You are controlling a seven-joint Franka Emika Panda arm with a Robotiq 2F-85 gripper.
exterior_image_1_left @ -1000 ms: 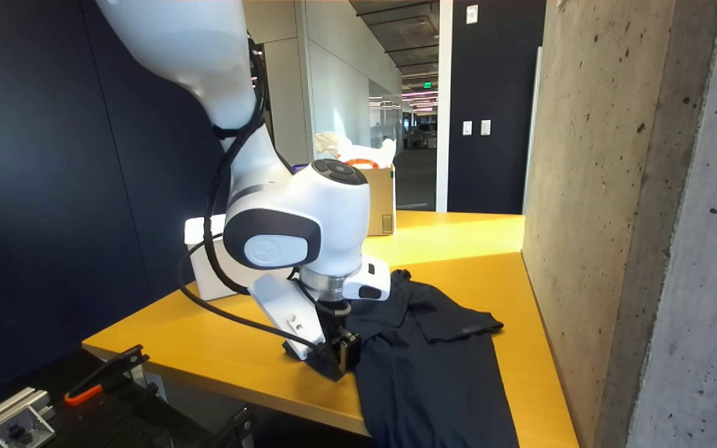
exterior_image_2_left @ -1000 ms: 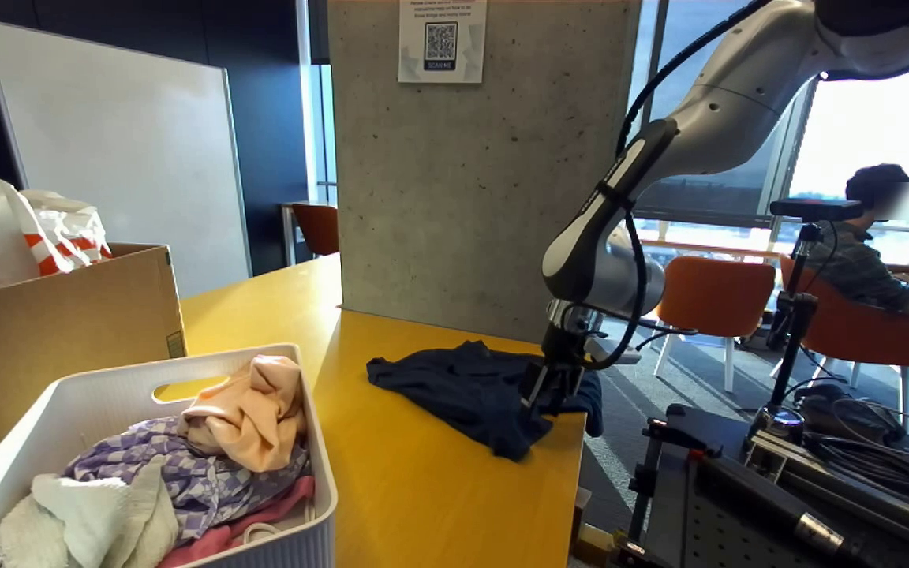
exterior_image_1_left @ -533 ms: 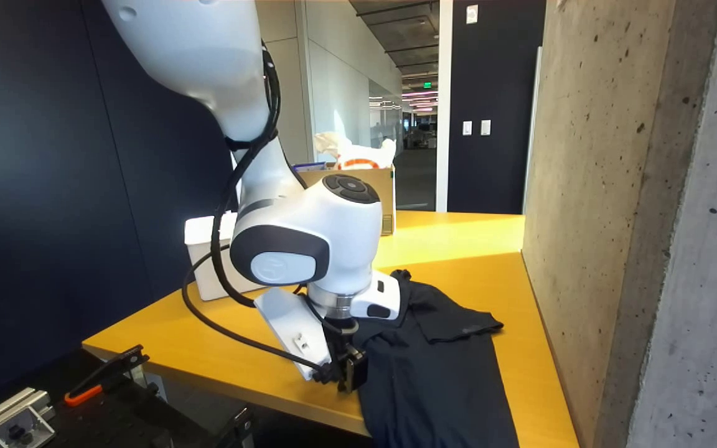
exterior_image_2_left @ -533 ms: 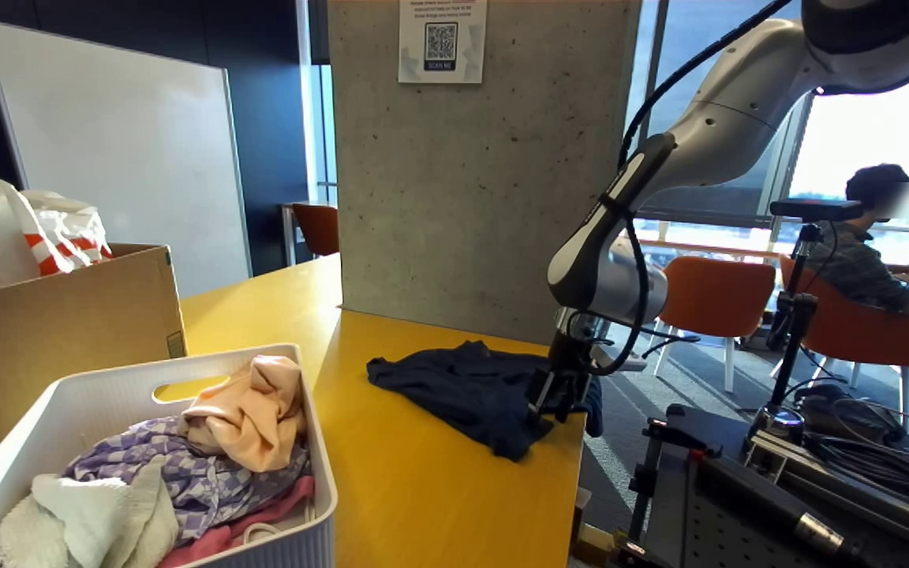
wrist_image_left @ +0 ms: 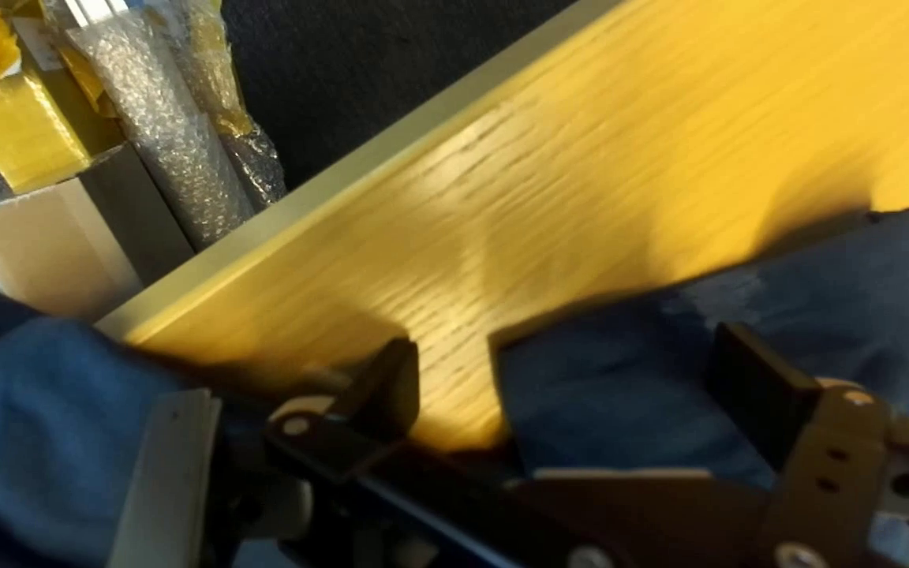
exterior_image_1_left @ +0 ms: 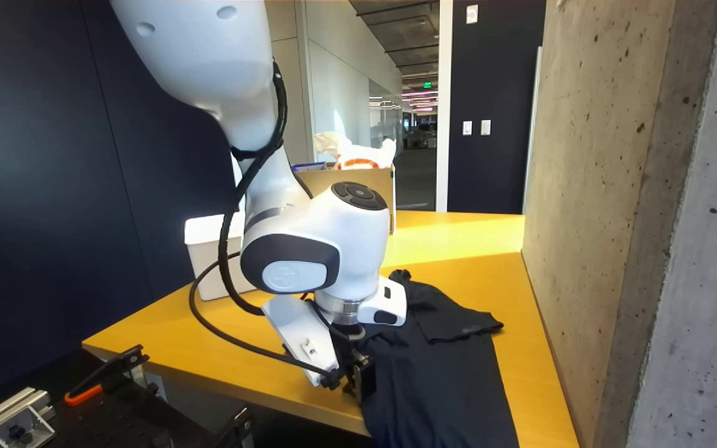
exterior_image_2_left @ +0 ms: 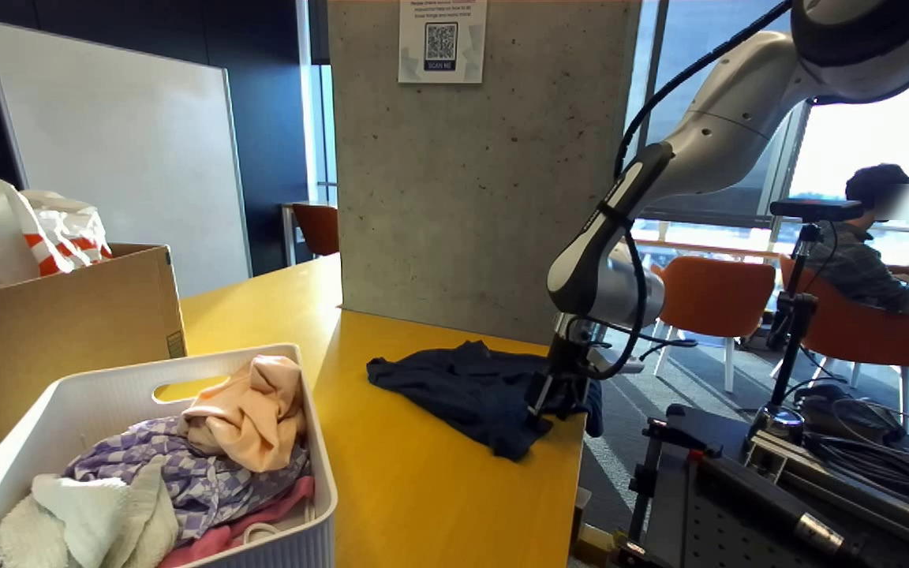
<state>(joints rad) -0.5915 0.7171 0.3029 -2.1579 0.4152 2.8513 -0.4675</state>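
Navy shirt [exterior_image_2_left: 454,386] lies on the surface [exterior_image_2_left: 423,505], one flap [wrist_image_left: 620,379] reaching under my spread pincer [wrist_image_left: 565,367]. From the wrist view, the flap sits beneath part of the gap and the right-hand finger [wrist_image_left: 762,386], its visible length slanting up rightward, stopping short of the left-hand finger [wrist_image_left: 393,386]; whether I touch it, I cannot tell.

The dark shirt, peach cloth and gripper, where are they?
Dark shirt [exterior_image_1_left: 442,386], in an exterior view: on its body.
Peach cloth [exterior_image_2_left: 253,418], in an exterior view: its crumpled middle.
Gripper [wrist_image_left: 573,367], wrist view: midway between its fingertips.
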